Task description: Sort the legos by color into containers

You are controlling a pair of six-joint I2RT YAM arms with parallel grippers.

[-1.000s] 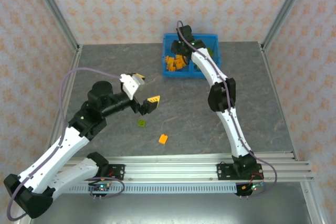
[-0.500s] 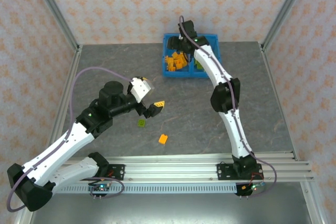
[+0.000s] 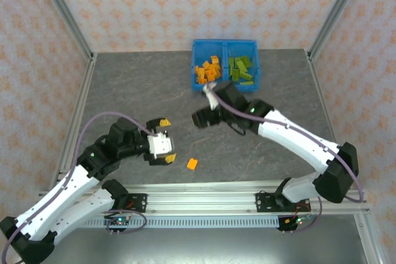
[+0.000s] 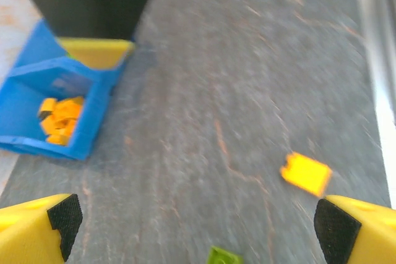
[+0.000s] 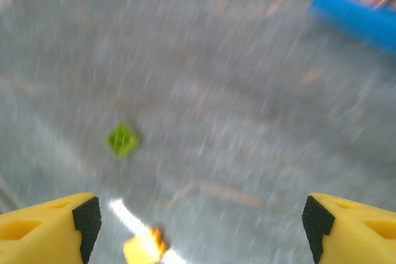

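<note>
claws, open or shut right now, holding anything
left claw: open, holding nothing
right claw: open, holding nothing

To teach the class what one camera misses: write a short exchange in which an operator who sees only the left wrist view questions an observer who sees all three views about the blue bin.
Operator: Something dark hides half the blue bin. What is it?
Observer: The right gripper, jaws open and empty, between the left gripper and the bin.
Operator: What is in the hidden compartment?
Observer: Green legos; the orange legos you see lie in the left one.
</note>
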